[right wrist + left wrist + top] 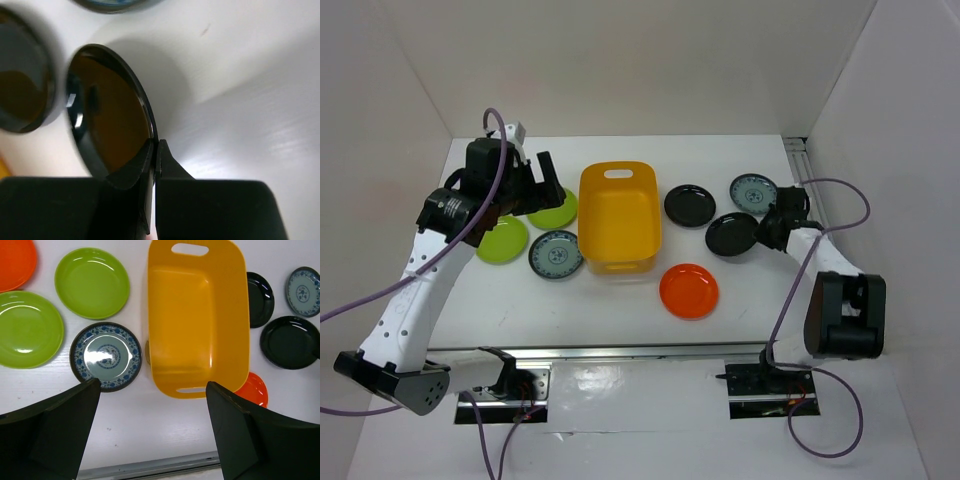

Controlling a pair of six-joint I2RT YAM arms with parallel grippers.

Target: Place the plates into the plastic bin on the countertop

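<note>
the right jaws pinch the rim of the nearer black plate (110,110).

The plastic bin (620,215) is open and unobstructed from above. Plates hem it in: a patterned plate (556,254) at 8 o'clock, black plates (690,205) at 3, an orange plate (689,290) at 5. Bare countertop (570,310) lies at 12 and 7.

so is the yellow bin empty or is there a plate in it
Empty. The left wrist view looks straight into the plastic bin and shows only its bare yellow floor; no plate lies inside.
</note>
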